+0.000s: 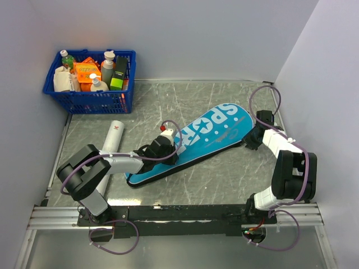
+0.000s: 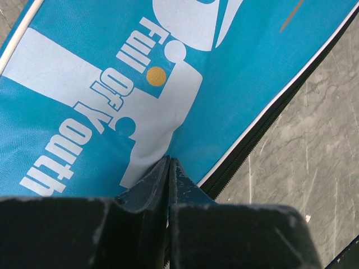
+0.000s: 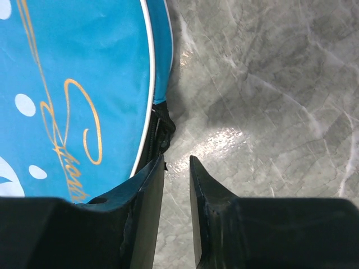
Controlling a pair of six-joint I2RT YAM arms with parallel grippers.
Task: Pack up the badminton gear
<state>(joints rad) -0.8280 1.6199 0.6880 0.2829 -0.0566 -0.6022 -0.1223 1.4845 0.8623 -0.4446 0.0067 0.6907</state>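
- From the overhead camera I see the teal cover (image 1: 208, 141) lying flat and slantwise on the grey table (image 1: 224, 182). Its wide round end points to the far right and its narrow end to the near left.
- The white "SPORT" lettering (image 1: 206, 130) faces up on the wide end.
- My left gripper (image 2: 169, 161) sits on the middle of the cover, above the white "Full of youth" print (image 2: 84, 123).
- Its fingers are pressed together, and the fabric puckers up into a crease right at the tips, so I read it as pinching the cover's top layer.
- My right gripper (image 3: 176, 158) is at the right edge of the cover's wide end, low over the bare table.
- Its fingers (image 3: 148, 190) stand a little apart with only tabletop showing in the gap. It holds nothing.
- Just ahead of the right gripper's left finger I see the black zipper (image 3: 161, 128) running along the cover's white-piped rim. The finger is beside it, and I cannot tell if it touches.
- The long white tube (image 1: 114, 136) lies on the table left of the cover, apart from it, with its near end hidden under my left arm.
- A blue basket (image 1: 120, 102) of bottles and boxes sits in the far left corner, well away from both grippers.
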